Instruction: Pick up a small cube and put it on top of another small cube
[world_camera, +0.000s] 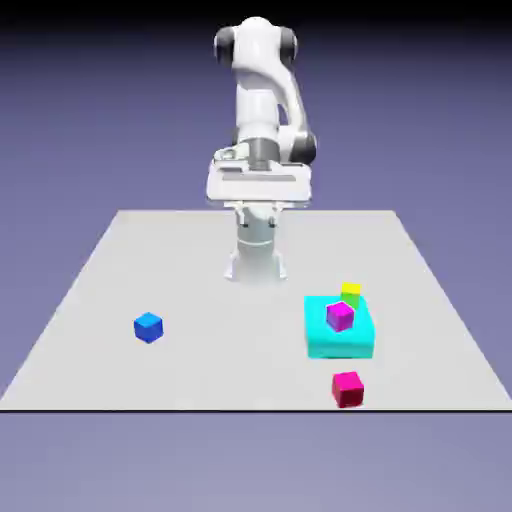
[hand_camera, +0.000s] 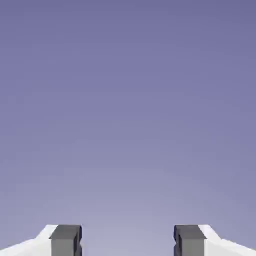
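Observation:
Four small cubes show in the exterior view. A blue cube (world_camera: 148, 327) lies alone on the left of the table. A purple cube (world_camera: 340, 316) rests on a larger cyan block (world_camera: 330, 345) at the right. A yellow-green cube (world_camera: 351, 293) sits at that block's far edge; whether it is on it or behind it I cannot tell. A crimson cube (world_camera: 348, 388) lies near the front edge. My gripper (world_camera: 258, 210) hangs high near the robot's base, far from every cube. In the hand view the gripper (hand_camera: 128, 242) is open with nothing between its fingertips (hand_camera: 66, 240).
The grey table (world_camera: 200, 260) ends just in front of the crimson cube. The robot's white base (world_camera: 257, 258) stands at the far middle. The hand view shows only my fingertips and the plain blue-violet backdrop.

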